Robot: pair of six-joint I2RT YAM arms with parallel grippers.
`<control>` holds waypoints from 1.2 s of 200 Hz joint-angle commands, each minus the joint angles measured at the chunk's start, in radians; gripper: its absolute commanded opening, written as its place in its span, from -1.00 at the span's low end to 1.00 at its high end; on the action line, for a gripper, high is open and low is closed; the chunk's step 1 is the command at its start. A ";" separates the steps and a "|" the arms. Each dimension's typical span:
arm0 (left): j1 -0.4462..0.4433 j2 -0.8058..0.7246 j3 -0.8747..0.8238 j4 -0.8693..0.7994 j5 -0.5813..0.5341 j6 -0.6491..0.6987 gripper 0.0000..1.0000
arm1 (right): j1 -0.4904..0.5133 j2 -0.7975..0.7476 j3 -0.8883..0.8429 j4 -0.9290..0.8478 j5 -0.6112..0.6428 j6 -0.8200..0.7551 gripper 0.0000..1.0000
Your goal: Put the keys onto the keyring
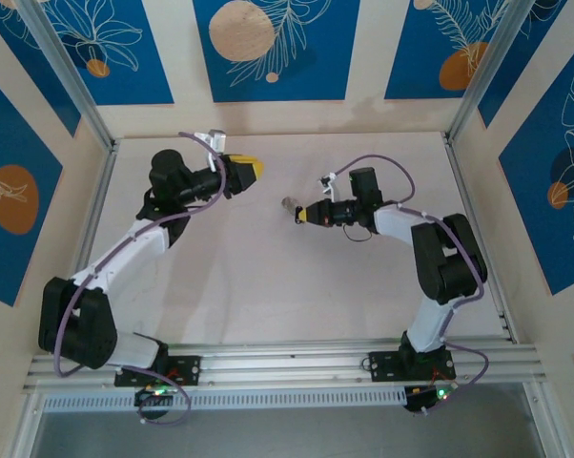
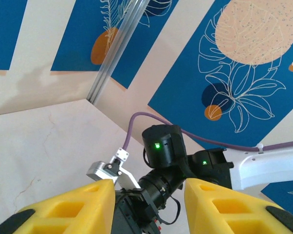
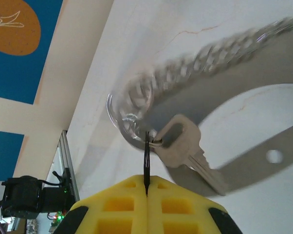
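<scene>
Right claw (image 3: 146,187) is clenched on a thin dark strip (image 3: 146,156) that runs up to the key (image 3: 185,152) head; can't tell if the strip is ring wire. The key sits at your claw tip, head at the tip, long axis slanting down-right in the wrist view, lying across the keyring (image 3: 263,66). From above, both are just left of the right claw, mid-counter (image 1: 268,286). Left claw (image 1: 249,170) is released and empty, further left and far, facing them. Right arm is nearer.

A pale, faintly veined stone-look tabletop (image 1: 268,286) spreads beneath the left gripper (image 1: 258,170) and the right gripper (image 1: 299,216), and beyond both rise cream wall panels (image 1: 365,57) printed with deep-blue blocks, white leaf outlines and orange and peach discs, edged by silver aluminium corner posts (image 1: 68,76).
</scene>
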 commanded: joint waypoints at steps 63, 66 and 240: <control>-0.011 -0.078 -0.037 -0.004 -0.023 -0.007 -0.17 | -0.021 -0.170 -0.179 0.070 0.059 0.013 -1.00; -0.011 -0.079 -0.036 -0.006 -0.023 -0.006 -0.17 | -0.022 -0.172 -0.183 0.070 0.059 0.013 -1.00; -0.053 -0.232 -0.189 -0.113 -0.095 0.090 -0.15 | 0.079 -0.783 -0.588 -0.065 0.280 0.129 0.57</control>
